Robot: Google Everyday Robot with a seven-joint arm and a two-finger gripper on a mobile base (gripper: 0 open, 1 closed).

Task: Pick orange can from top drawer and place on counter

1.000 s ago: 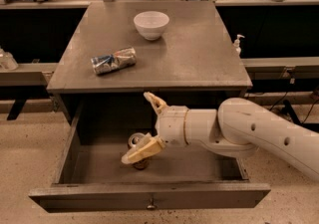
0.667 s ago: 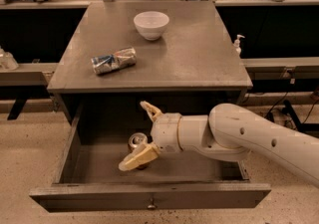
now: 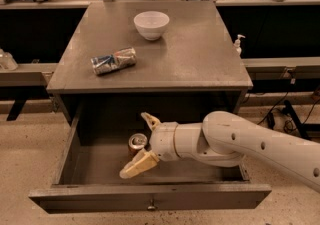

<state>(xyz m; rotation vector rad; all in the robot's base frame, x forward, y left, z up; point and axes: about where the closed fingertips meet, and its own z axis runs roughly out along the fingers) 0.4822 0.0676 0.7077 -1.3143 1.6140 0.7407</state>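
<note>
Gripper (image 3: 134,144) down inside the open top drawer (image 3: 150,200), fingers spread wide either side of the orange can (image 3: 138,141)!

The can stands upright on the drawer floor, silver top showing, about mid-width. One pale finger (image 3: 149,119) sits behind it, and the other (image 3: 136,165) reaches out in front, toward the drawer's front panel. The claw is open, nothing clamped; whether either finger touches the can cannot be told. The white arm (image 3: 250,144) comes in from the right, over the drawer's right side. Up on the counter (image 3: 200,64) a crushed blue-and-silver can (image 3: 113,61) lies on its side toward the left, with a white bowl (image 3: 151,24) farther back near the middle.
</note>
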